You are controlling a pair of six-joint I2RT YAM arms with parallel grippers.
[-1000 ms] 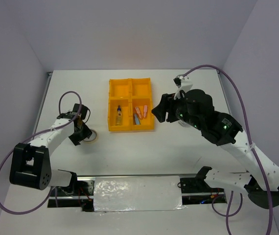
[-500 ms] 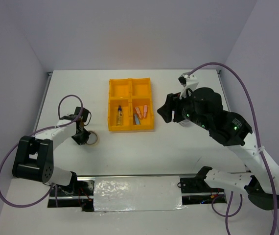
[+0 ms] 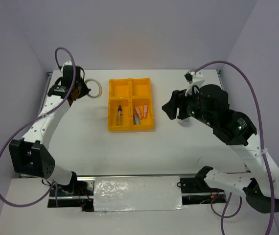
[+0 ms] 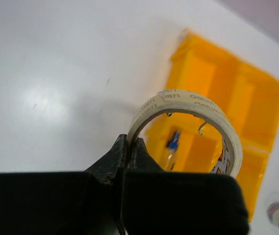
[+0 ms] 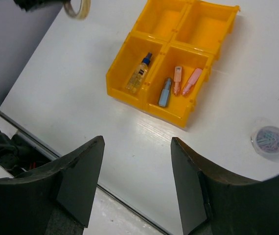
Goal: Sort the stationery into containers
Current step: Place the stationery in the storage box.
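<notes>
My left gripper point(image 3: 82, 90) is shut on the rim of the beige tape ring point(image 3: 95, 89), held in the air left of the far-left corner of the orange-yellow tray point(image 3: 129, 129). In the left wrist view the ring point(image 4: 191, 99) stands out past the pinched fingertips, with the tray point(image 4: 257, 98) behind it. A clear bottle with a blue cap point(image 5: 139, 73) lies in the near-left compartment. Two pink sticks point(image 5: 177, 80) point(image 5: 192, 81) and a light-blue stick point(image 5: 165, 92) lie in the near-right one. My right gripper point(image 5: 137, 139) hovers open and empty, right of the tray.
A small clear round box of paper clips sits on the table right of the tray, below my right arm. The tray's two far compartments hold nothing. A foil-covered strip point(image 3: 137, 193) runs along the near edge. Walls close in the left, back and right.
My left gripper shut on the tape ring at the near left, lifted it and carried it away to the far left beside the tray. The right arm drifted slightly right.
</notes>
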